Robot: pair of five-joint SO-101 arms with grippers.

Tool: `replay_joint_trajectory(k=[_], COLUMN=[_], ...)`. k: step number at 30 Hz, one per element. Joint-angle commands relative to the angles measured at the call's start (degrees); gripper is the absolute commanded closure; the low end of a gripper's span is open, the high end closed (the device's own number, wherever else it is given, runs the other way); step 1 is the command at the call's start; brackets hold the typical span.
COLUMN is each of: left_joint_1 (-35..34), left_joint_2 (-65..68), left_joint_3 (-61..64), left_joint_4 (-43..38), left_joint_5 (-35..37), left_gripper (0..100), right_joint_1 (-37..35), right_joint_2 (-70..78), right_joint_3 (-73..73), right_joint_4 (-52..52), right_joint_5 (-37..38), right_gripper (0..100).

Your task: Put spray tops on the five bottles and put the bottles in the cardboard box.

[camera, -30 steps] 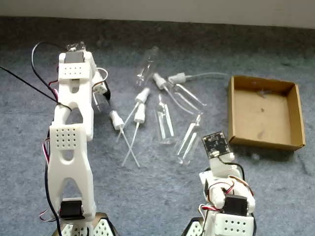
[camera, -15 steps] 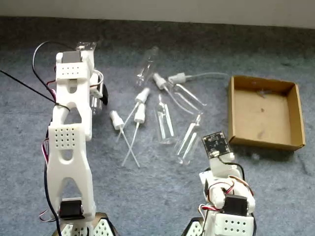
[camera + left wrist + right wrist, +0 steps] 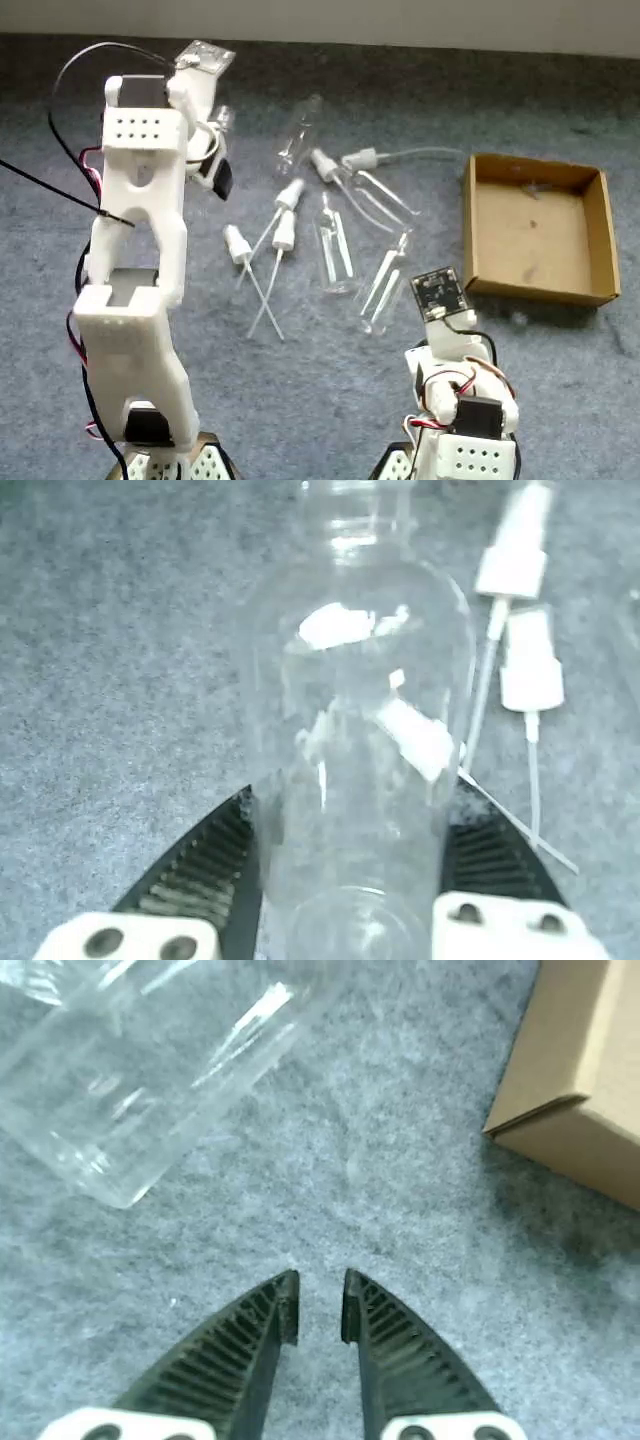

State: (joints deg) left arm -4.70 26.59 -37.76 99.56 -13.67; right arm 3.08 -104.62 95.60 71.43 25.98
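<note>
My left gripper (image 3: 350, 815) is shut on a clear bottle (image 3: 360, 700) with an open neck, held off the grey carpet at the back left (image 3: 222, 118). Two white spray tops (image 3: 512, 565) with long tubes lie beyond it. In the high view several spray tops (image 3: 285, 232) and clear bottles (image 3: 335, 245) are scattered mid-table. The cardboard box (image 3: 530, 230) sits at the right, with nothing in it. My right gripper (image 3: 317, 1305) hovers low over the carpet, shut but for a narrow slit and holding nothing, with a lying bottle (image 3: 140, 1080) just ahead and the box corner (image 3: 590, 1090) beside it.
The carpet (image 3: 330, 380) covers the table between the two arm bases. A black cable (image 3: 50, 180) loops off the left arm. One bottle (image 3: 298, 135) lies farthest back, near the table's far edge.
My left arm has risen and swung toward the back, lifting the clear bottle off the carpet. The right arm and the loose parts have kept still.
</note>
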Motion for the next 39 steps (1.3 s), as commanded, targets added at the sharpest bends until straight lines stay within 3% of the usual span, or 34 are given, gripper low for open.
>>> replay_joint_trajectory(k=[1, 9, 22, 32, 39], left_joint_1=[6.2, 8.4, 8.5, 8.5, 8.1], left_joint_2=[-19.9, -45.4, -81.2, -107.9, -129.3], left_joint_3=[15.9, 41.2, 78.0, 98.9, 113.2], left_joint_4=[1.0, 0.4, -14.6, -22.2, -26.4], left_joint_5=[-4.7, -10.3, -10.3, -17.0, -17.0], left_gripper=[91, 91, 91, 91, 90], right_joint_1=[0.9, 3.1, 10.4, 14.0, 13.9], right_joint_2=[-0.7, -0.7, 0.4, 29.2, 43.7], right_joint_3=[5.6, 5.1, -24.3, -35.8, -44.7], right_joint_4=[-2.2, -0.3, 9.9, 10.0, 10.0], right_joint_5=[0.6, 0.4, 8.7, 8.1, 0.4], right_gripper=[92.0, 92.0, 92.0, 92.0, 91.9])
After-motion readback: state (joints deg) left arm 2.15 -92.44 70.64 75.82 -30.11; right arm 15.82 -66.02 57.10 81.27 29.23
